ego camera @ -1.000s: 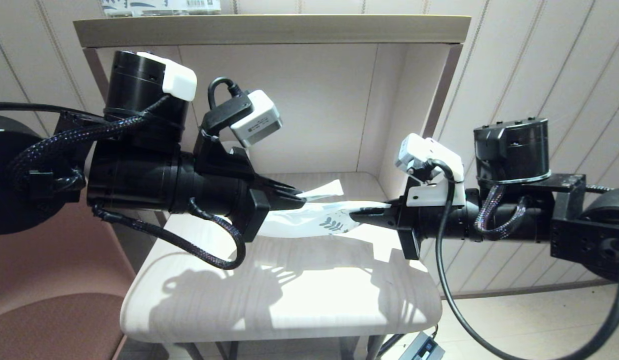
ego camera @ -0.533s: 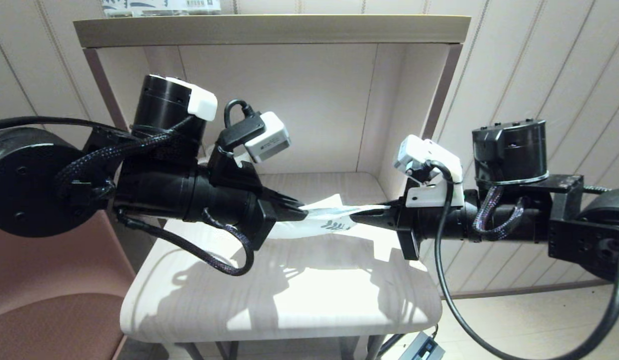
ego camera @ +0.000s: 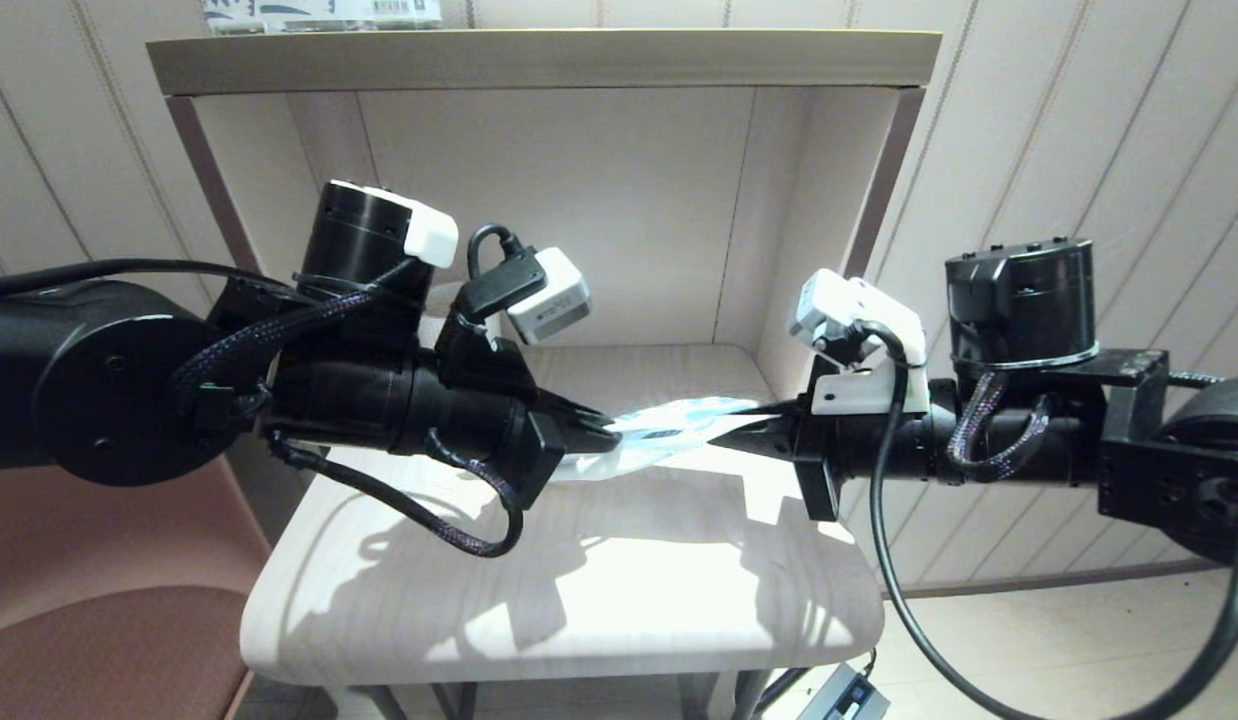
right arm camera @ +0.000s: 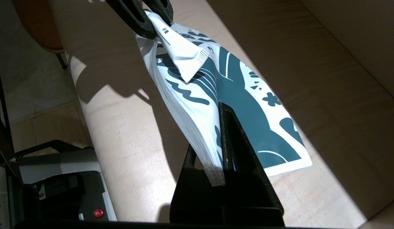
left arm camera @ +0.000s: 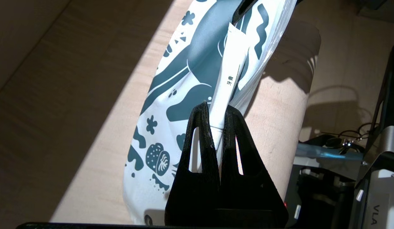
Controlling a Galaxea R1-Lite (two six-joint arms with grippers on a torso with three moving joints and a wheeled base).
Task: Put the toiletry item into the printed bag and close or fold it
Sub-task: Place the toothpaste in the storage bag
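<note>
My left gripper (left arm camera: 216, 114) jaws are clamped on the toiletry item (left arm camera: 230, 79), my right gripper (right arm camera: 224, 127) on the printed bag (right arm camera: 248, 108); item's lying on the bag, not inside yet, folding's left.

A pale wood-grain bench (ego camera: 579, 590) with rounded front corners stands under a boxy alcove with a back panel and side walls (ego camera: 619, 210), its top a shelf (ego camera: 539, 55). A printed package with a barcode label (ego camera: 319, 10) lies on that shelf. A reddish-brown chair (ego camera: 99, 620) sits beside the bench. Ribbed wall panelling (ego camera: 1059, 120) lies behind. A dark device (ego camera: 844, 695) rests on the floor.
</note>
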